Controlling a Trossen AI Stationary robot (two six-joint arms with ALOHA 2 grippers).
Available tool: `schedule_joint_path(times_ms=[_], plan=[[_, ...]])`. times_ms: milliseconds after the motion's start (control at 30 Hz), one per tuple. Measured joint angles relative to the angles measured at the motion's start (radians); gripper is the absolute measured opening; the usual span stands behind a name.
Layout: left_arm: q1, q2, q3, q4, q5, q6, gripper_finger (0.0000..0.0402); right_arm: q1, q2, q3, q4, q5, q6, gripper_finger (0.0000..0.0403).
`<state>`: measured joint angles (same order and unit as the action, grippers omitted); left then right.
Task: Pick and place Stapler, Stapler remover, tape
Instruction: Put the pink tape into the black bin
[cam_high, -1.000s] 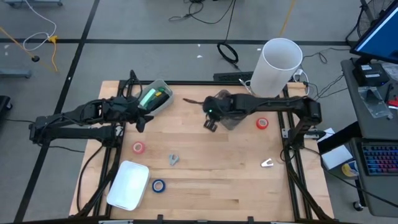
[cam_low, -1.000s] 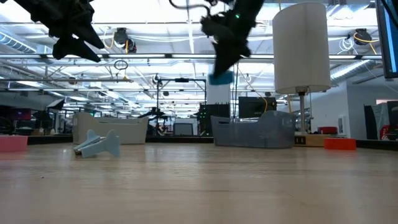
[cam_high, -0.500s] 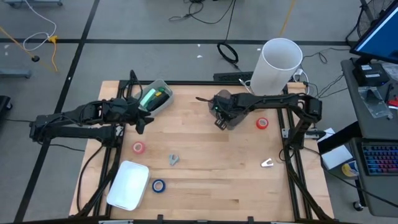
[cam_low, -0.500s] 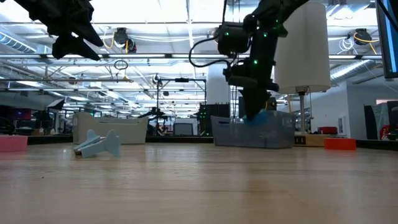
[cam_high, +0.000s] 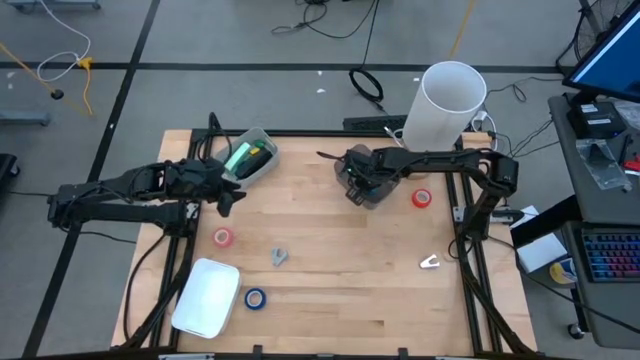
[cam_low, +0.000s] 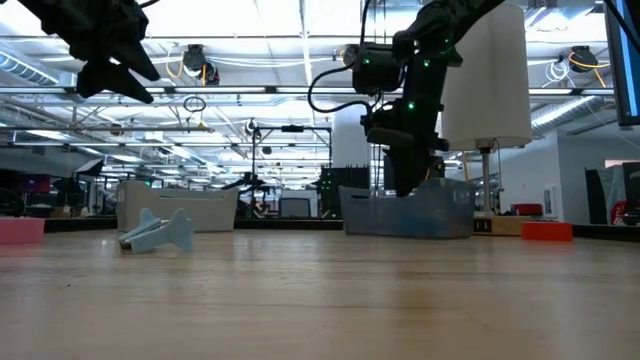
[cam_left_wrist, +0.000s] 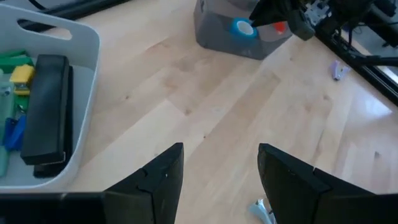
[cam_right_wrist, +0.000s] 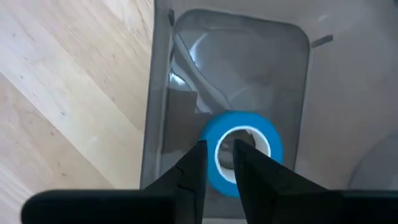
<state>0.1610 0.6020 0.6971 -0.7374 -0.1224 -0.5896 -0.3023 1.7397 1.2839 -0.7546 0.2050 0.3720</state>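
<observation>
Inside the grey translucent plastic bin (cam_right_wrist: 261, 81) at the counter's (cam_high: 340, 270) far side, right fingers (cam_right_wrist: 186, 174) are narrow, straddling the near rim of a blue ring-shaped tape roll (cam_right_wrist: 245, 152); roll sits low in the bin, and whether it's still pinched or resting on the bin floor I can't tell. Right gripper (cam_high: 356, 185) points down into that bin, bin walls close on both sides. Just right of the bin, a red tape roll (cam_high: 421, 198) lies flat on the wood. Nearer the right edge, a small white clip-like piece (cam_high: 429, 262), too small to identify.

Left gripper (cam_high: 226, 193) hangs raised over the counter's left part, fingers (cam_left_wrist: 155, 180) wide, nothing between them. Beside it, a white plastic bin (cam_left_wrist: 62, 99) holds a black stapler (cam_left_wrist: 46, 115) plus green and blue items. Below: pink tape roll (cam_high: 222, 237), small grey staple remover (cam_high: 279, 256), second blue tape roll (cam_high: 256, 297), white empty tray (cam_high: 205, 297). Tall white cylinder (cam_high: 445, 105) stands behind the grey bin.
</observation>
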Motion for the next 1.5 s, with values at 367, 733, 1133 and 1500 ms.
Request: schedule_joint_path(times_ms=[367, 733, 1133, 1500], plan=[[-0.062, 0.032, 0.0, -0.174, 0.25, -0.076, 0.0207, 0.017, -0.113, -0.002, 0.08, -0.001, -0.017, 0.0074], [-0.238, 0.266, 0.0, -0.432, 0.27, -0.317, 0.0207, 0.075, -0.286, 0.002, 0.224, -0.001, -0.025, 0.0075], [-0.276, 0.521, 0.0, -0.381, 0.295, -0.427, 0.0207, 0.095, -0.326, 0.0, 0.274, -0.001, -0.032, 0.0075], [-0.276, 0.66, 0.0, -0.362, 0.286, -0.413, 0.0207, 0.095, -0.326, 0.0, 0.272, -0.062, -0.04, 0.0075]])
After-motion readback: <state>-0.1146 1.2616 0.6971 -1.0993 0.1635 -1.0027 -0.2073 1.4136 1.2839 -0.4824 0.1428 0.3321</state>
